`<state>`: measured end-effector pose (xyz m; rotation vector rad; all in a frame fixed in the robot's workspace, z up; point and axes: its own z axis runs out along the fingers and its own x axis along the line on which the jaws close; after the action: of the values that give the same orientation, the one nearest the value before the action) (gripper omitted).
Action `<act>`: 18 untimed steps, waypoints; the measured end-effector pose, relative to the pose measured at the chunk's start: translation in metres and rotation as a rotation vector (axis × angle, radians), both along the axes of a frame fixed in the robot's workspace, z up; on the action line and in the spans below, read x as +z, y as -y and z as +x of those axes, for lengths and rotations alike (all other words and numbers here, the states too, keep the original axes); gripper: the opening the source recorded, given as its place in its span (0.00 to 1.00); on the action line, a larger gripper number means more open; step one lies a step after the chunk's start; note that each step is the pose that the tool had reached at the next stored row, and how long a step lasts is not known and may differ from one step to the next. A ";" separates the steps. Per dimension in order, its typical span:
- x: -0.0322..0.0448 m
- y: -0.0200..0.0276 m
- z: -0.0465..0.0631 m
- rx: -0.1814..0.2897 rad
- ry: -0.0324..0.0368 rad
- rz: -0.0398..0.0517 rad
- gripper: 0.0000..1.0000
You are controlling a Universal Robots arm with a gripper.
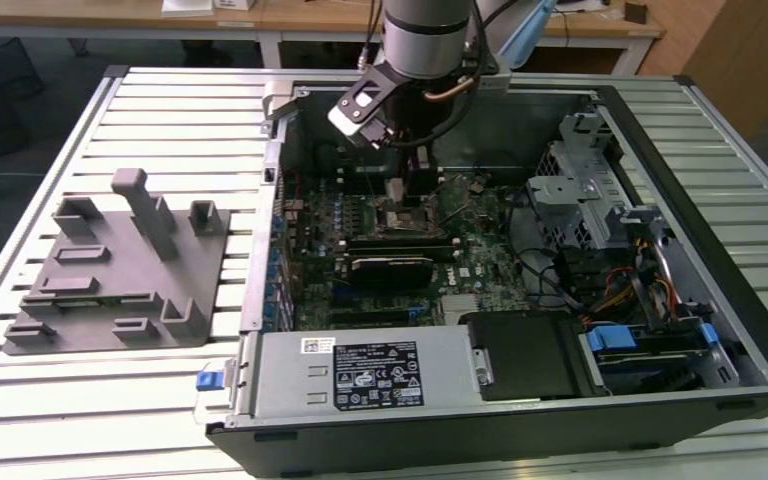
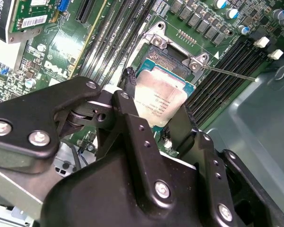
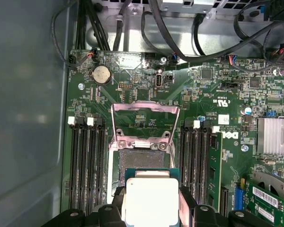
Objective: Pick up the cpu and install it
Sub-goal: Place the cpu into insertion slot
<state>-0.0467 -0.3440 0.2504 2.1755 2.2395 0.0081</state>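
The cpu (image 2: 161, 101) is a flat square chip with a shiny silver top. My gripper (image 2: 158, 108) is shut on the cpu, with one black finger (image 2: 128, 90) on each of two opposite edges. In the first wrist view the cpu (image 3: 151, 201) hangs over the near part of the open socket (image 3: 142, 158), whose metal load plate (image 3: 144, 118) is folded back. I cannot tell whether the chip touches the socket. In the exterior view my gripper (image 1: 404, 185) reaches down into the open computer case (image 1: 624, 105), over the green motherboard (image 1: 484, 250).
Memory slots (image 3: 87, 161) flank the socket on both sides. Black cables (image 3: 180, 42) run along the board's edge. A power supply (image 1: 357, 375) and a drive cage (image 1: 591, 190) stand inside the case. A grey fixture plate (image 1: 117, 270) with upright posts lies on the table at the exterior view's left.
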 end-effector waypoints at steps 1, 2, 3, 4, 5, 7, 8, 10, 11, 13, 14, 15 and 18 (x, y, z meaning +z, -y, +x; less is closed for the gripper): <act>-0.0005 -0.0001 0.000 0.000 0.0001 0.0001 0.53; -0.0011 -0.0002 0.000 0.000 0.0000 -0.0001 0.53; -0.0019 -0.0005 0.000 0.000 -0.0001 -0.0001 0.53; -0.0031 -0.0010 0.000 0.000 -0.0001 -0.0001 0.53; -0.0043 -0.0015 0.000 0.000 -0.0001 -0.0002 0.53; -0.0071 -0.0030 0.001 0.000 -0.0001 -0.0001 0.53; -0.0085 -0.0039 0.001 0.000 -0.0001 -0.0002 0.53; -0.0117 -0.0058 0.002 0.000 -0.0001 -0.0002 0.53; -0.0134 -0.0068 0.002 -0.001 -0.0001 -0.0002 0.53; -0.0168 -0.0087 0.002 -0.003 0.0000 0.0000 0.53; -0.0184 -0.0093 0.003 -0.003 0.0000 0.0000 0.53; -0.0201 -0.0095 0.003 -0.003 -0.0001 -0.0001 0.53; -0.0250 -0.0098 0.003 -0.003 0.0000 0.0000 0.53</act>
<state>-0.0442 -0.3342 0.2255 2.1791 2.2360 0.0080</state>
